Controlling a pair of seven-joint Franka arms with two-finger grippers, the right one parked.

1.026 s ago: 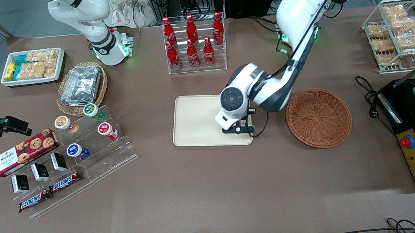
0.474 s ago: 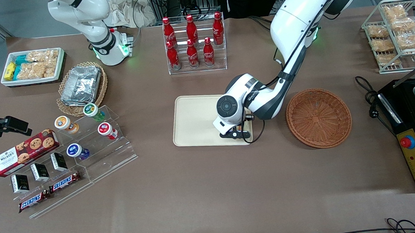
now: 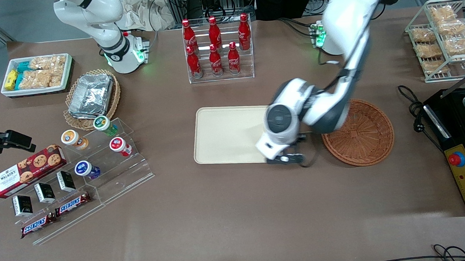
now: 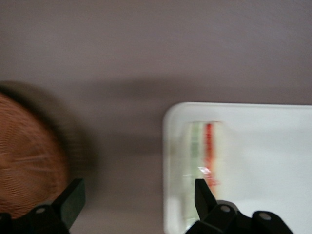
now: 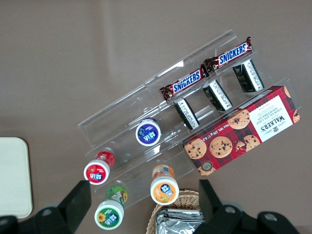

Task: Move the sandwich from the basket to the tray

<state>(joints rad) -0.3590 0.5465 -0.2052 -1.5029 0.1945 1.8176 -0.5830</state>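
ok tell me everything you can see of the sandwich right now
The sandwich lies flat on the cream tray, close to the rim at its corner nearest the wicker basket. It shows pale bread with a red filling stripe under glossy clear wrap. The gripper hangs above it, open, touching nothing. In the front view the arm hides it.

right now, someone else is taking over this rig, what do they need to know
Gripper: open and empty, above the table between tray and basket.
Sandwich: lying on the tray, near the edge closest to the basket.
Basket: nothing seen in it.
Done: sandwich is on the tray and released.
Left: pull the arm clear; nothing else to move.
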